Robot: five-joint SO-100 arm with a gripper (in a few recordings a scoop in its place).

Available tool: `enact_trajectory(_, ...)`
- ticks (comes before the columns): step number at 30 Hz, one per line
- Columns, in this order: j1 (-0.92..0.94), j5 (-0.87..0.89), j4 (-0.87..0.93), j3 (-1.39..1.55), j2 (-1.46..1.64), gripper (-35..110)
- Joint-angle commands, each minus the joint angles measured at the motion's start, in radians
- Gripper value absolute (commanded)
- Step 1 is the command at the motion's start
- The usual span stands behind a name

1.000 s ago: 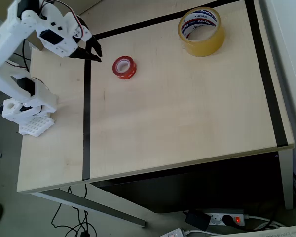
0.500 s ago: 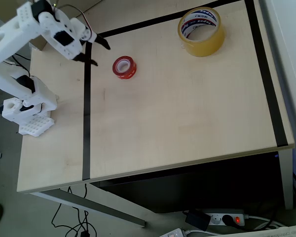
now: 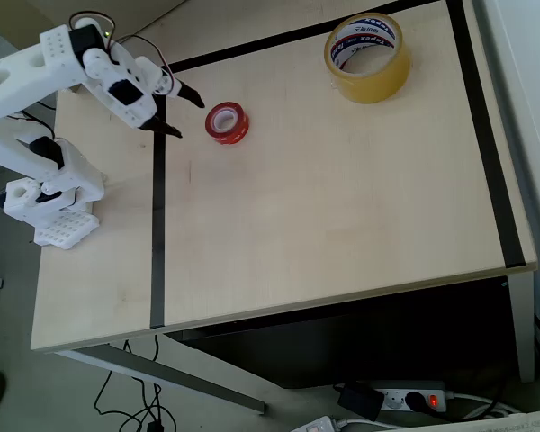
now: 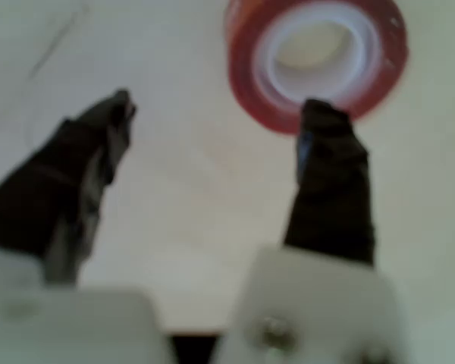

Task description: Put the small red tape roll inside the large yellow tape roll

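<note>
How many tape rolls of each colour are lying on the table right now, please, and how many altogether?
Red tape rolls: 1, the small red tape roll, just ahead of the open gripper
Yellow tape rolls: 1, the large yellow tape roll, near the far edge of the table
Total: 2

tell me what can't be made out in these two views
- Wrist view: the small red tape roll has its near edge hidden behind one of the fingers, so contact there can't be judged; the picture is blurred.
- Wrist view: the roll's top is cut off by the upper edge.
- Overhead view: the print on the large yellow tape roll core is too small to read.
- Overhead view: the height of the gripper above the table can't be told.
</note>
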Motion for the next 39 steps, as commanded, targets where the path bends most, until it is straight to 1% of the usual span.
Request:
enact_trajectory(1,-0.014,-0.020,-0.046,0.012,0.006,23)
enact_trajectory(15,-0.026,-0.020,-0.202,-0.018,-0.232,23)
enact_trajectory(16,-0.026,-0.020,-0.204,-0.026,-0.244,18)
enact_trajectory(18,-0.026,-0.015,-0.206,-0.040,-0.261,0)
enact_trajectory(22,-0.017,-0.012,-0.206,-0.063,-0.258,0)
enact_trajectory(26,0.014,-0.015,-0.160,-0.121,-0.202,0)
enact_trajectory(32,0.058,-0.021,-0.052,-0.302,-0.115,0)
enact_trajectory(39,0.086,-0.075,-0.040,-0.548,-0.091,0)
